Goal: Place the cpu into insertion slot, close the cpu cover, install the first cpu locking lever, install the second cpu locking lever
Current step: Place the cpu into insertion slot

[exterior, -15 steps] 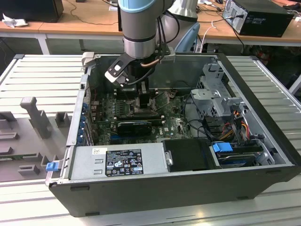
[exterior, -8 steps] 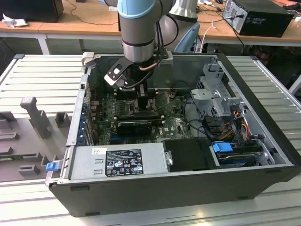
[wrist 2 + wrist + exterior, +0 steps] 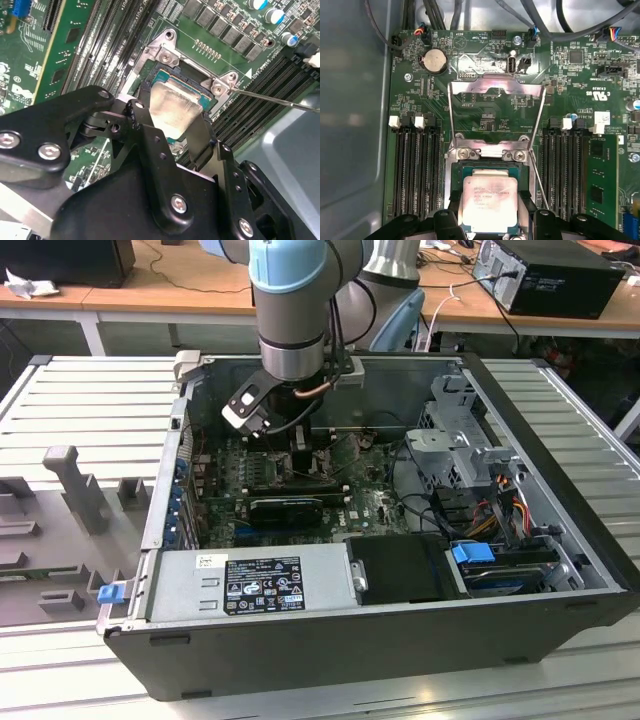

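The cpu (image 3: 487, 200) (image 3: 172, 107), a square chip with a silvery face, sits in or just above the insertion slot (image 3: 485, 155) (image 3: 165, 52) on the green motherboard. My gripper (image 3: 489, 215) (image 3: 172, 112) (image 3: 300, 455) reaches down into the open computer case, and its black fingers (image 3: 451, 212) press against two opposite edges of the chip. The cpu cover (image 3: 495, 82), a thin metal frame with a large window, stands swung up and open behind the socket. A thin wire locking lever (image 3: 540, 185) (image 3: 270, 97) lies unlatched beside the socket.
Black memory slots (image 3: 417, 165) (image 3: 565, 160) flank the socket on both sides. In the exterior view a power supply (image 3: 250, 580) lies at the case's near side and a drive cage (image 3: 460, 440) with cables at the exterior view's right. Case walls (image 3: 160, 490) ring the board.
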### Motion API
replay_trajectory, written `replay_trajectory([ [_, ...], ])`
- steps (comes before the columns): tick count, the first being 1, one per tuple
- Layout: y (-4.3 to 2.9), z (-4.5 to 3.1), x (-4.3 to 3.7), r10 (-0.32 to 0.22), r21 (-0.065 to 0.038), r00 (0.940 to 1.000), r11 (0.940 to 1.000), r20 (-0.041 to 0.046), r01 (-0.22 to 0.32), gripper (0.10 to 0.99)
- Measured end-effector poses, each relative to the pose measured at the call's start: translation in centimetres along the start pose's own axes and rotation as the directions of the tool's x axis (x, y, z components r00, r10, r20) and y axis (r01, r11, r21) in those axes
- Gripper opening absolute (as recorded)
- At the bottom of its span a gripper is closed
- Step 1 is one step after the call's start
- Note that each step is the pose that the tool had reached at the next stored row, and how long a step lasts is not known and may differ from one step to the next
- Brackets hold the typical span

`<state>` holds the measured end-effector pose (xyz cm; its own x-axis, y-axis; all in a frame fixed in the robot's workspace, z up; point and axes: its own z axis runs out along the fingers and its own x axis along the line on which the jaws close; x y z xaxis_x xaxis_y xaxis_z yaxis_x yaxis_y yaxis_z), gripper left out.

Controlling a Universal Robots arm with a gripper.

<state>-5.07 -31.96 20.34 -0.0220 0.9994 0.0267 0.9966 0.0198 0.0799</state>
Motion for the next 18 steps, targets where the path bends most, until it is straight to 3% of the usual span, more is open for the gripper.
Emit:
replay_trajectory([
  [8,-0.02,0.26,0.00,0.000,0.000,1.0000,1.0000,0.0015,0.000,0.529],
  [9,-0.02,0.30,0.00,0.000,0.000,1.0000,1.0000,0.0026,0.000,0.537],
  [10,-0.02,0.30,0.00,0.000,0.000,1.0000,1.0000,0.0028,0.000,0.604],
  [12,-0.02,0.31,0.00,0.000,0.000,1.0000,1.0000,0.0026,0.000,0.604],
  [15,-0.01,0.11,0.01,0.000,0.000,1.0000,1.0000,0.0028,0.000,0.604],
  [18,0.01,-0.20,0.02,0.000,0.000,1.0000,1.0000,0.0087,0.000,0.604],
])
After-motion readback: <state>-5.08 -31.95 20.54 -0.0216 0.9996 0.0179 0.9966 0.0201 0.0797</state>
